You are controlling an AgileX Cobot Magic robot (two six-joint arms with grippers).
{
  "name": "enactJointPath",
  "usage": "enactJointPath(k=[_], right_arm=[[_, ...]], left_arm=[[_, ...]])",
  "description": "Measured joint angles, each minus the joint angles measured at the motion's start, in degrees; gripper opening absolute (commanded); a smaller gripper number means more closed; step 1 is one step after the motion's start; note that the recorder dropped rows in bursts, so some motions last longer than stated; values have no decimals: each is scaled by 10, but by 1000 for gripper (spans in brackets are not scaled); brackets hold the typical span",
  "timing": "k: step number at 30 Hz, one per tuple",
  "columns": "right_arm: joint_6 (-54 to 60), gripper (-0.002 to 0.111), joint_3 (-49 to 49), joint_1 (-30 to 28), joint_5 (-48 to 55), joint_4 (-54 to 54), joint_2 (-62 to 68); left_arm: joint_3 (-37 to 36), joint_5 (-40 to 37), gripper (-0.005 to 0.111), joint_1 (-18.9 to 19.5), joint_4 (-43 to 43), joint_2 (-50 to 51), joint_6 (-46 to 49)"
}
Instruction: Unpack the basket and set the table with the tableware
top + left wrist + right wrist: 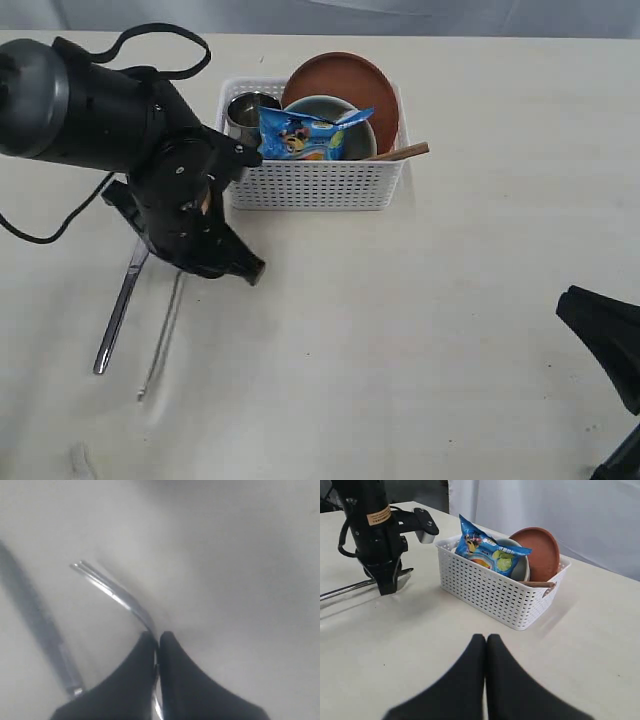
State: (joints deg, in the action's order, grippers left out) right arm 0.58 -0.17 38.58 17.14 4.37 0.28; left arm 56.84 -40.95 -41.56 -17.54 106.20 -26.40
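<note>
Nearest in the exterior view, the right gripper (603,340) was cut off by the lower right corner, so only a black wedge of it showed over the table (450,300). Farther in on the left, the knife (118,315) lay on the tabletop and the fork was held just above the table beside it, well apart from the basket (315,185). Their upper ends were hidden under the bulk of the left arm. In the left wrist view the knife was only a dark blur, and the fork's handle was covered by the fingers.

Beyond them stood the basket, and most of its contents were masked. A blue crisp bag (305,137) lay across the bowl (318,103), leaving only parts of its rim clear. The cup (248,108) sat in the basket's left end, with the arm overlapping that corner. A wooden handle (405,152) poked out over the right rim; whether it belonged to a spoon or chopsticks could not be told. Farthest back, the plate (350,80) leaned on edge against the rear wall, its lower half hidden behind the bowl.

The right gripper's jaws were pressed together with nothing between them, above bare table. The left gripper (156,637) had its jaws pinched tight on the fork's neck, with the tines reaching out past the fingertips, close over the table.
</note>
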Motion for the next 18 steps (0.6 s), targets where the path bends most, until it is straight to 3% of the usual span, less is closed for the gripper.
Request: enactJointPath(k=[6,18], right_arm=[[0,0,0,0,0,0,0],[0,0,0,0,0,0,0]], left_arm=[[0,-104,0,0,-118,-17,-16],[0,-111,0,-10,-158,26,-29]])
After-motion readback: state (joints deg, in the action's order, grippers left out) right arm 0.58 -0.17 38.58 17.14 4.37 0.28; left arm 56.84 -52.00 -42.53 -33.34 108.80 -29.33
